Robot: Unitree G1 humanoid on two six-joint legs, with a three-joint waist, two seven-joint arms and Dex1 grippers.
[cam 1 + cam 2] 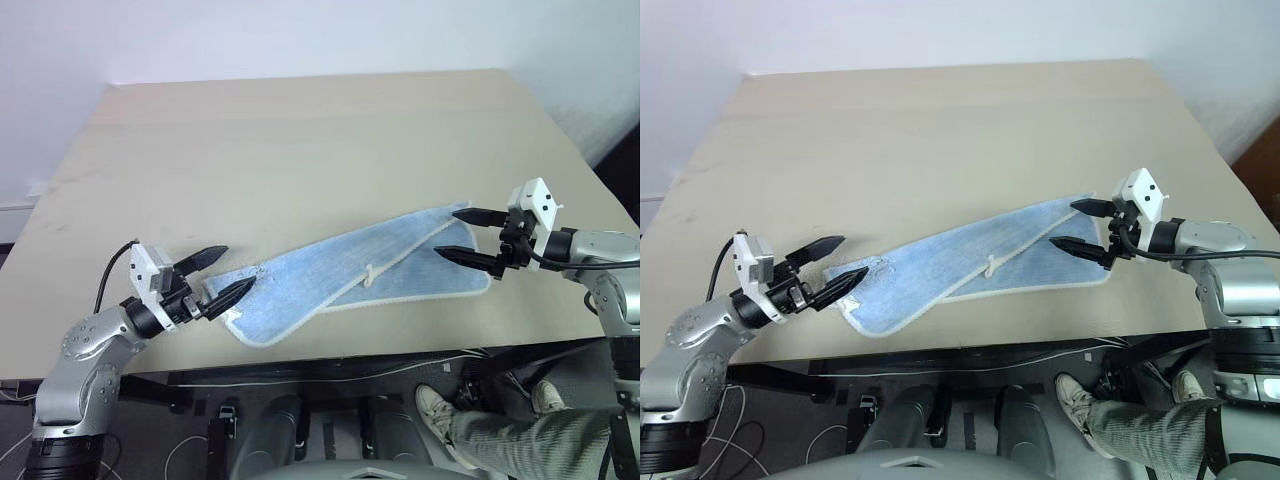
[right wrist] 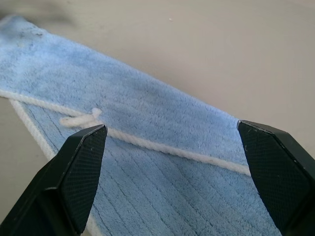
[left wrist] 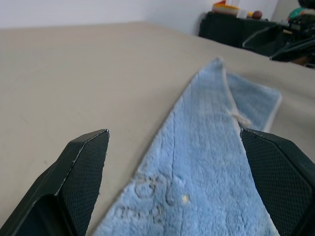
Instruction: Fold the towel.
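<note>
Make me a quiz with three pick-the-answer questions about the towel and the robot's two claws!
1. Where is the towel?
A. flat on the table
B. on the floor
C. held up in the air

2. What colour is the towel?
A. red
B. light blue
C. green

3. How are the left gripper and right gripper?
A. both open, one at each end of the towel
B. both shut on the towel
C. one open, one shut

Answers:
1. A, it lies long and narrow, partly folded over itself, near the table's front edge.
2. B, blue cloth with whitish edging and a small white loop.
3. A, each gripper's fingers stand wide apart with nothing between them.
</note>
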